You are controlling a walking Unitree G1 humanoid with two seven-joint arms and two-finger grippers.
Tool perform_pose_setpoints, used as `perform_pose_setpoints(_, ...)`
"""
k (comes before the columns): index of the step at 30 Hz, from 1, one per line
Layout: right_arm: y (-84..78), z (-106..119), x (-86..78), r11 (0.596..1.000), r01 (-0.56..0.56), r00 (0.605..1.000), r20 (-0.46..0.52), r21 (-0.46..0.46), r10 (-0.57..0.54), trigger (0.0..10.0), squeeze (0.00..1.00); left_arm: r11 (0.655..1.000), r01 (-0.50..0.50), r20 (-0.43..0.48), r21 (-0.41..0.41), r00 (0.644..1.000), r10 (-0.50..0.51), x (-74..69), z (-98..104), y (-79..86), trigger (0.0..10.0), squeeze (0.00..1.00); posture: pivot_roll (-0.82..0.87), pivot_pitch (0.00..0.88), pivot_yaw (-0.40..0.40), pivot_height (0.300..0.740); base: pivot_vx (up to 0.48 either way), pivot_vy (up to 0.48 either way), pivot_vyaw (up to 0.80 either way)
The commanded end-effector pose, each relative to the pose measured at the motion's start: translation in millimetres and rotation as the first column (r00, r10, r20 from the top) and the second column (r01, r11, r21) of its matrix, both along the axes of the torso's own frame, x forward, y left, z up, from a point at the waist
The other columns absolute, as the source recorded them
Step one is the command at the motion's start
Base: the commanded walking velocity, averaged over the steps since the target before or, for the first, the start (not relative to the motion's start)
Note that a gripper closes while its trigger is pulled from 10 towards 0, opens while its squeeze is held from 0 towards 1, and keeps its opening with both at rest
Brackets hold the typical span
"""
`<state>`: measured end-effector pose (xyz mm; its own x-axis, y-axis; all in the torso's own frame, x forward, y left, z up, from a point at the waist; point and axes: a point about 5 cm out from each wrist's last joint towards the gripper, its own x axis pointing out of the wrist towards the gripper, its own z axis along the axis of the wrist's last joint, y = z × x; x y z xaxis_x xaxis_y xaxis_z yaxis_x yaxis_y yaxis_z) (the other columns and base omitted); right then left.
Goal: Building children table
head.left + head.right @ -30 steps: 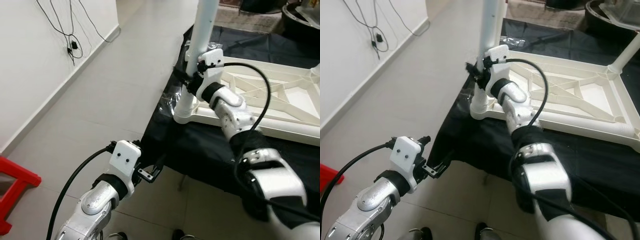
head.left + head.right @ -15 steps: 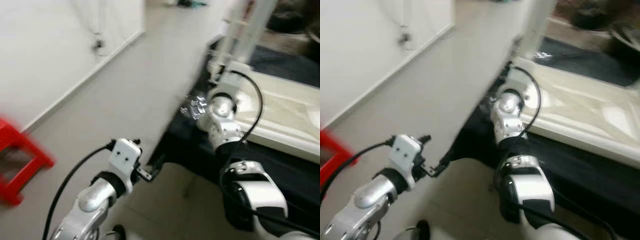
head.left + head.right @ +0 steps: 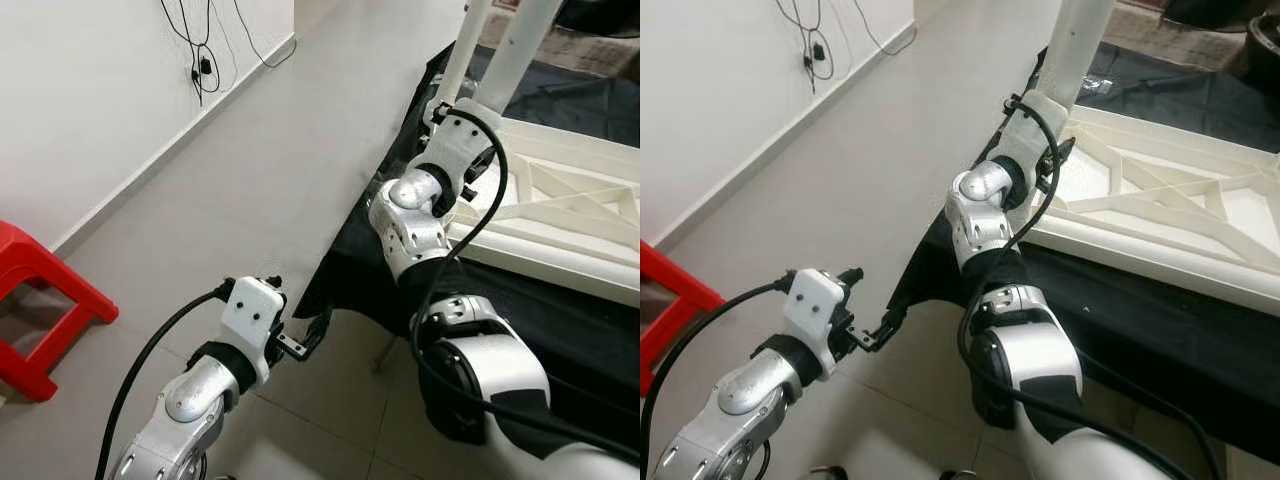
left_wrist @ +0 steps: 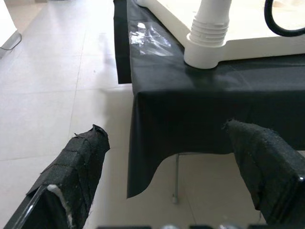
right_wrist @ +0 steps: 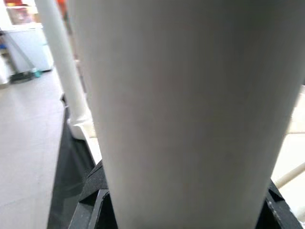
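Standing upright from the corner socket of the upturned white table frame (image 3: 1160,190), the white table leg (image 3: 1083,45) is clamped by the right pincer (image 3: 470,125), whose black fingers close round the tube in the right wrist view. The frame lies upside down on a black cloth (image 3: 560,310) over the tabletop, with this leg at the corner nearest the bare tiled floor (image 3: 250,190). A second leg (image 5: 59,62) rises from the frame's next corner.

The left pincer (image 4: 171,171) hangs spread open and empty, low beside the cloth's drooping edge, away from the work.

Judging risk: if the leg is pushed or twisted off-axis, it could jam in the socket, or the light frame could slide on the cloth toward the tabletop's edge. With the left pincer not bracing the frame, nothing resists that.

No writing or brand can be read anywhere.
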<state>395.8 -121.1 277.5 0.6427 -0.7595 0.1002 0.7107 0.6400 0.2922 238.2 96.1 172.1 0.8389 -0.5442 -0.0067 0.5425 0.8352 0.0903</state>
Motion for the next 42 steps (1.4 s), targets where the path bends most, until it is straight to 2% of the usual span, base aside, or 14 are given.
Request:
perform_pose_setpoints(1,-8.3,-51,-3.5,0.983,0.087,0.978,-0.2,0.164,-0.053,0.0,0.0,1.0,0.022,-0.006,-0.009,1.0,-0.022,-5.0,-2,-2.9,10.0,0.0,0.12,0.23,-0.062,0.74,0.0,0.0,0.0)
perform_pose_setpoints(7,-8.1,-48,-4.8,0.975,0.134,0.973,-0.21,0.177,-0.095,0.0,0.0,0.999,0.035,-0.003,-0.011,0.999,-0.035,-5.0,-1,-3.8,10.0,0.0,0.12,0.233,-0.059,0.74,0.0,0.0,0.0)
perform_pose_setpoints(8,-5.9,-49,-4.7,0.974,0.129,0.973,-0.212,0.187,-0.088,7.0,0.0,0.999,0.036,-0.005,-0.007,0.999,-0.037,-4.9,-2,-4.1,10.0,0.0,0.12,0.232,-0.056,0.74,0.0,0.0,0.0)
perform_pose_setpoints(9,-4.2,-49,-4.5,0.973,0.125,0.974,-0.213,0.194,-0.082,7.0,0.0,0.999,0.038,-0.006,-0.004,0.999,-0.038,-4.8,-2,-4.4,10.0,0.0,0.12,0.233,-0.056,0.74,0.0,0.0,0.0)
perform_pose_setpoints(10,-2.3,-50,-4.2,0.973,0.112,0.975,-0.21,0.199,-0.07,10.0,0.0,0.999,0.038,-0.008,-0.003,0.999,-0.038,-4.7,-3,-4.4,10.0,0.0,0.12,0.234,-0.056,0.74,0.0,0.0,0.0)
perform_pose_setpoints(16,0.7,-47,-2.2,0.988,0.076,0.975,-0.219,0.134,-0.045,10.0,0.0,0.999,0.032,-0.01,0.001,0.999,-0.032,-4.2,-4,-2.8,10.0,0.0,0.12,0.234,-0.056,0.74,0.0,0.0,0.0)
perform_pose_setpoints(19,1.4,-47,-1.4,0.988,0.061,0.975,-0.22,0.141,-0.029,10.0,0.0,1.0,0.03,-0.012,0.002,0.999,-0.03,-3.6,-4,-2.3,10.0,0.0,0.12,0.233,-0.055,0.74,0.0,0.0,0.0)
perform_pose_setpoints(20,1.5,-48,-1.4,0.988,0.059,0.976,-0.218,0.142,-0.027,10.0,0.31,1.0,0.029,-0.013,0.003,0.999,-0.029,-3.5,-5,-2.0,10.0,0.0,0.12,0.233,-0.055,0.74,0.0,0.0,0.0)
perform_pose_setpoints(22,1.5,-48,-1.3,0.988,0.058,0.976,-0.216,0.142,-0.027,10.0,0.31,1.0,0.029,-0.014,0.003,0.999,-0.028,-3.5,-5,-1.8,10.0,0.0,0.12,0.233,-0.055,0.74,0.0,0.0,0.0)
perform_pose_setpoints(23,1.9,-48,-1.1,0.988,0.05,0.977,-0.212,0.143,-0.019,10.0,1.0,1.0,0.028,-0.016,0.003,0.999,-0.028,-3.6,-5,-1.9,10.0,0.0,0.12,0.232,-0.055,0.74,0.0,0.0,0.0)
perform_pose_setpoints(34,6.1,-42,-1.0,0.992,0.038,0.983,-0.181,0.123,-0.016,10.0,1.0,1.0,0.028,-0.029,0.003,0.999,-0.028,-5.1,-8,-1.6,10.0,0.0,0.12,0.234,-0.054,0.74,0.0,0.0,0.0)
perform_pose_setpoints(35,8.3,-41,-0.7,0.992,0.022,0.985,-0.174,0.121,-0.001,10.0,0.0,1.0,0.028,-0.029,0.003,0.999,-0.028,-5.0,-8,-1.4,10.0,0.0,0.12,0.234,-0.052,0.74,0.0,0.0,0.0)
perform_pose_setpoints(40,18.6,-43,0.2,0.99,-0.074,0.982,-0.166,0.119,0.093,10.0,0.0,1.0,0.028,-0.029,0.005,0.999,-0.027,-3.7,-9,-0.7,10.0,0.0,0.12,0.228,-0.047,0.74,0.0,0.0,0.0)
perform_pose_setpoints(42,18.6,-43,0.2,0.99,-0.074,0.982,-0.166,0.119,0.093,10.0,0.0,1.0,0.028,-0.029,0.005,0.999,-0.027,-3.7,-9,-0.7,10.0,0.0,0.12,0.228,-0.047,0.74,0.0,0.0,0.0)
